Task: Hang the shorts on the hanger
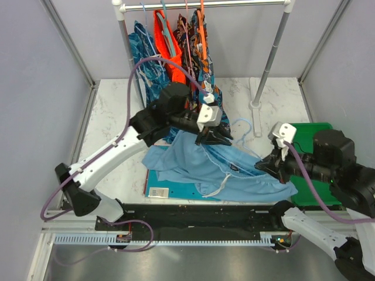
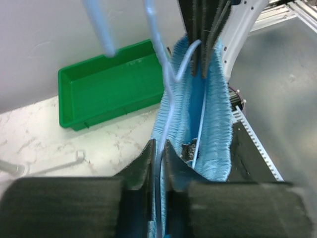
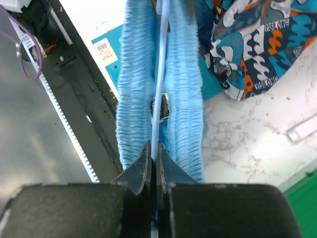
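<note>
Marble tabletop (image 1: 108,111); left end effector (image 2: 158,151) opening around, right end effector (image 3: 154,151) clenching, the hanger (image 2: 159,44) threaded inside the shorts (image 3: 136,79), seemingly halfway on

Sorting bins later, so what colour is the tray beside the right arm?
Plain bright green; the tray shows best in the left wrist view.

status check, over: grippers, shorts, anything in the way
Right gripper shut on the hanger wire, left gripper opening around it. Wire runs between the two sides of the shorts waistband. Close beside, a printed garment, off the wire.
</note>
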Motion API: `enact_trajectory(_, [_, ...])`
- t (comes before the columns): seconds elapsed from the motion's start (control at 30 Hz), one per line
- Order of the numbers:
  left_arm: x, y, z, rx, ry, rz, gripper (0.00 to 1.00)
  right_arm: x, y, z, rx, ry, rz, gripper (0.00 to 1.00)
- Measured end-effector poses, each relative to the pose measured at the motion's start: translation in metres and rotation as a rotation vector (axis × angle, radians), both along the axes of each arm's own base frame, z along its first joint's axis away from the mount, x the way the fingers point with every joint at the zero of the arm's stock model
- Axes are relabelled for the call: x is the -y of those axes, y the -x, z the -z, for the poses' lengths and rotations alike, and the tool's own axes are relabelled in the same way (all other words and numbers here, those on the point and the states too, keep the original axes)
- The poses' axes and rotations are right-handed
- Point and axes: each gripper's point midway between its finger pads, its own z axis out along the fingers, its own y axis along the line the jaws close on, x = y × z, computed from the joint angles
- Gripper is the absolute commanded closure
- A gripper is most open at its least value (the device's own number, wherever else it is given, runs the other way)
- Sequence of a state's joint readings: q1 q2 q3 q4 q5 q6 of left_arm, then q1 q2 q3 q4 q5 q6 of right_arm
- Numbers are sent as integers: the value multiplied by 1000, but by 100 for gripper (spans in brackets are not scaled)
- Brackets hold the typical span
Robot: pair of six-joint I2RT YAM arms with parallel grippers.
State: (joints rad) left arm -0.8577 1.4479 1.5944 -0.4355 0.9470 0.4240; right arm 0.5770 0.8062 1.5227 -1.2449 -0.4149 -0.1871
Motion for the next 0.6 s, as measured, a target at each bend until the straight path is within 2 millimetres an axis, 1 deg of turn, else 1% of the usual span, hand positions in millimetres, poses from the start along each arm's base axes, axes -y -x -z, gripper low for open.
enact_trajectory(0.03, [8, -1, 2, -2, 6, 9, 36, 5, 3, 1, -10, -5, 23, 100])
enact_trajectory(0.07, [20, -2, 0, -8, 18, 14, 19, 10, 7, 2, -13, -16, 45, 100])
enact_trajectory(0.1, [31, -6, -1, -17, 28, 8, 9, 17, 11, 1, -20, -31, 88, 100])
enact_trajectory(0.17, [52, -17, -4, -32, 46, -25, 4, 28, 14, 1, -26, -54, 171, 100])
enact_trajectory(0.2, [57, -24, -5, -40, 56, -51, 1, 33, 14, 1, -32, -62, 211, 100])
enact_trajectory(0.23, [60, -30, -6, -46, 63, -76, 1, 36, 13, 1, -38, -65, 249, 100])
enact_trajectory(0.3, [60, -48, -13, -48, 88, -157, 1, 46, 7, 2, -61, -74, 352, 100])
enact_trajectory(0.37, [55, -64, -26, -23, 128, -240, 2, 54, 4, 4, -88, -83, 440, 100])
enact_trajectory(0.43, [45, -79, -40, 4, 159, -346, 5, 60, 1, 6, -105, -86, 504, 100])
enact_trajectory(0.53, [29, -101, -55, 32, 187, -509, 9, 70, -3, 6, -108, -87, 589, 100])
enact_trajectory(0.6, [18, -116, -57, 43, 190, -613, 9, 78, -6, 5, -100, -81, 645, 100])
